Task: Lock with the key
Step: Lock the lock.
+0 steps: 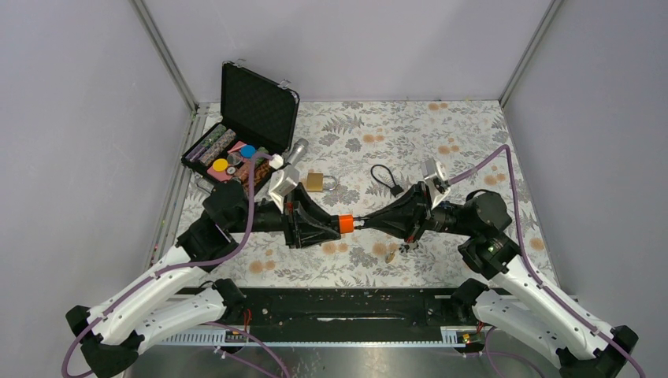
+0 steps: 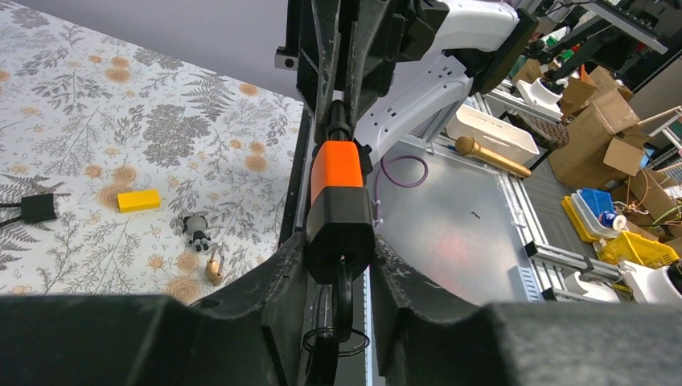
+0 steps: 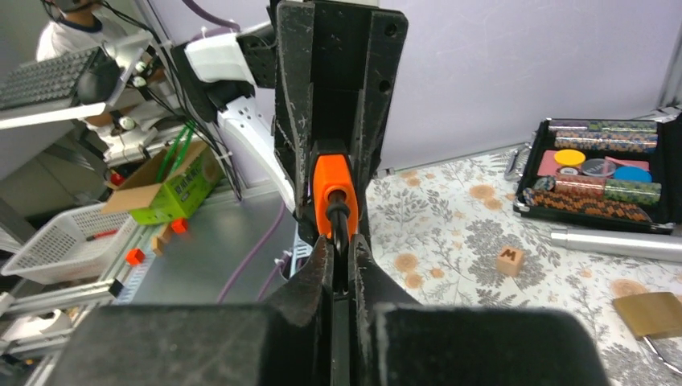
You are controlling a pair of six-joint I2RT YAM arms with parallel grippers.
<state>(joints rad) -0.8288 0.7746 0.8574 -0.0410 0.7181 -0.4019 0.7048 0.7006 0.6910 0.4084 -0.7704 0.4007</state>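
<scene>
Midair, above the middle of the desk (image 1: pixel 441 142), the orange-and-black padlock (image 1: pixel 344 224) hangs between the two arms, clear of the floral surface. The left fingers (image 2: pixel 273 289) are narrowed around the key at its black end, one on each flank. The shackle (image 2: pixel 343 293) points toward the right wrist, and I cannot tell whether it is pressed home. At the orange end, the right fingers (image 3: pixel 310 281) are pinched almost together on the dark shackle. The fingers hide how deep the blade sits.

By my reading, the step in hand is the key work itself: the key is at or in the keyway and the turn is not yet made. The next move probably calls for a roll of the left wrist about the key's own axis. The right arm would have to hold the lock firm so that it does not twist along. If the shackle is not seated, it would need pressing in first.

Further out, a brass padlock (image 1: pixel 317 182) lies on the desk just beyond the left fingers. A black cord loop (image 1: pixel 386 177) lies beyond the right ones. An open black case (image 1: pixel 240 150) of coloured pieces sits at the far left corner, with a silver cylinder (image 1: pixel 295 150) beside it.
</scene>
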